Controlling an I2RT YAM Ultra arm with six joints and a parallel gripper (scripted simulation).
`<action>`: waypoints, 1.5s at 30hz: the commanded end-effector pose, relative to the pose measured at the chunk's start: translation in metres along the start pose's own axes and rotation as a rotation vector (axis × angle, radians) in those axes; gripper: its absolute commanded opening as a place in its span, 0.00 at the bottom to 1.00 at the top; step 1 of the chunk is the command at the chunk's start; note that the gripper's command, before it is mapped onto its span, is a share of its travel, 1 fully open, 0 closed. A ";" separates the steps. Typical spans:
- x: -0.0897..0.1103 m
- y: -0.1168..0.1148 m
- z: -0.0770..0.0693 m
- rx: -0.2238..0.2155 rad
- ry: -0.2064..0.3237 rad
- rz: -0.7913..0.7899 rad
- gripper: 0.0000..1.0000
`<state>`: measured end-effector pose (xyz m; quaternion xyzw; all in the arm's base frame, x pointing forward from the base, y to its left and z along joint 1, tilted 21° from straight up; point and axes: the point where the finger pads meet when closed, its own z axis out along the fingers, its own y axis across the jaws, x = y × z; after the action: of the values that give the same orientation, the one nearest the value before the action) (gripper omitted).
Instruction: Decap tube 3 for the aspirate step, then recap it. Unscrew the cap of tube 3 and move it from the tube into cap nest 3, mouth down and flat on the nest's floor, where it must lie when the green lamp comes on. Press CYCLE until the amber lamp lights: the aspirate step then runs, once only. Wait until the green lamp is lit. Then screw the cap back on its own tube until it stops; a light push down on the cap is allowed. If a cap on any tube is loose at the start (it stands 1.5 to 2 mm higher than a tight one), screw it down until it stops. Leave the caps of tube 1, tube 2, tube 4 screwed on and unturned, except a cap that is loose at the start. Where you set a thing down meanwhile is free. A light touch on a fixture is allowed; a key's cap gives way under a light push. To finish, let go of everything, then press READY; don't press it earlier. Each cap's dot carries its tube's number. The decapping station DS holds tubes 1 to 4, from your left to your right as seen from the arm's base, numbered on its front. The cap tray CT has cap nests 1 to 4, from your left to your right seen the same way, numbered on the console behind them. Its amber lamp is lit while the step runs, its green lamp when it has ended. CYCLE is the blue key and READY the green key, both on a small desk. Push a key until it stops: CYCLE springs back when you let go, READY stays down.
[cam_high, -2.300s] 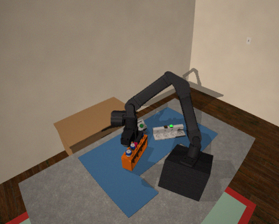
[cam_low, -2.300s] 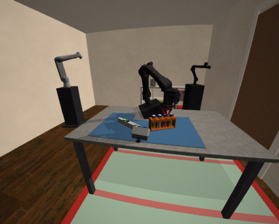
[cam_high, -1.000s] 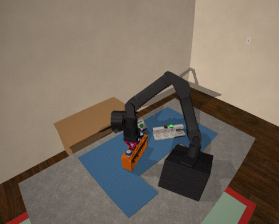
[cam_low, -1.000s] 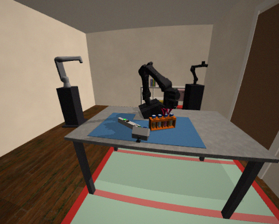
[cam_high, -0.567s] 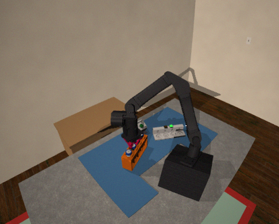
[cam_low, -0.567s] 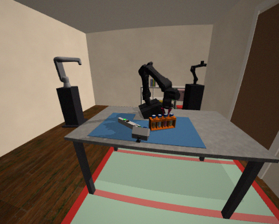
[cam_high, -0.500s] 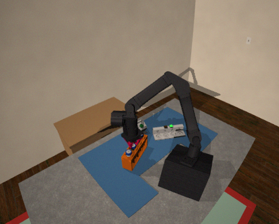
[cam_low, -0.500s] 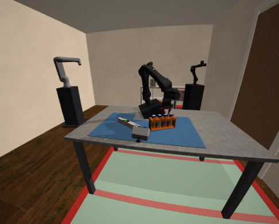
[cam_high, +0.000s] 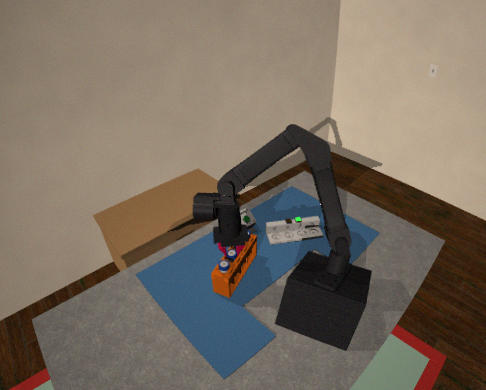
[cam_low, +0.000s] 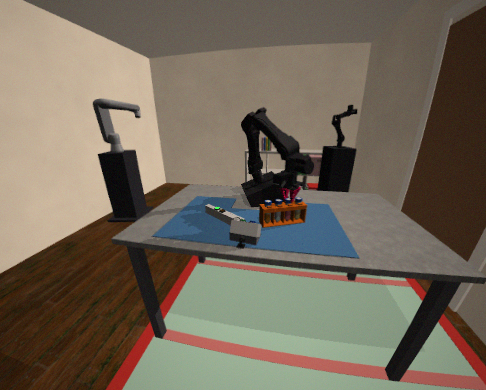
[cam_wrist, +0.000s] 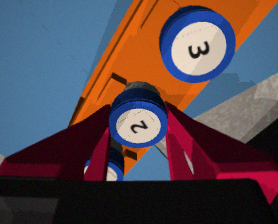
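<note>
Grey stone-look table top (cam_low: 400, 235) on dark legs, with a blue L-shaped mat (cam_high: 200, 305) across its middle; cream walls, dark wood plank floor (cam_low: 60, 285), a pale green rug with a red border (cam_low: 280, 320) under the table, and a tan box-like cabinet (cam_high: 145, 220) against the wall past the table's far edge. In the exterior view, from left: a grey idle arm on a black pedestal (cam_low: 122, 182) by the left wall, a white cap tray with console (cam_low: 222, 213) showing a lit green lamp (cam_high: 298, 219), a small grey key desk (cam_low: 245, 232) near the table's front edge, then the orange four-slot tube rack (cam_low: 283, 216) mid-mat, and a second black idle arm on a pedestal (cam_low: 338, 167) at the back. The working black six-joint arm (cam_high: 320, 170) stands on a black block base (cam_high: 300, 310) and reaches down over the rack. Red-fingered gripper (cam_wrist: 138, 145) is clamped on the blue-rimmed cap with white dot marked 2 (cam_wrist: 138, 125), one finger on each side, cap seated on its tube in the rack. The blue-rimmed cap with white dot marked 3 (cam_wrist: 198, 45), the task's cap, sits on the next tube, just beside, untouched by the fingers. Another blue cap shows partly below, between the fingers; its number is hidden.
</note>
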<state>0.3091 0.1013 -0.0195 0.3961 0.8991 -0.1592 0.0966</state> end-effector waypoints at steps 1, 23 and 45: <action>0.000 0.002 -0.002 -0.010 0.000 0.054 0.00; 0.000 0.002 -0.023 -0.010 0.000 0.054 0.49; -0.035 -0.020 -0.048 -0.009 -0.003 -0.363 0.49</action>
<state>0.3130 0.0912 0.0316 0.3371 0.9241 -0.1602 0.0825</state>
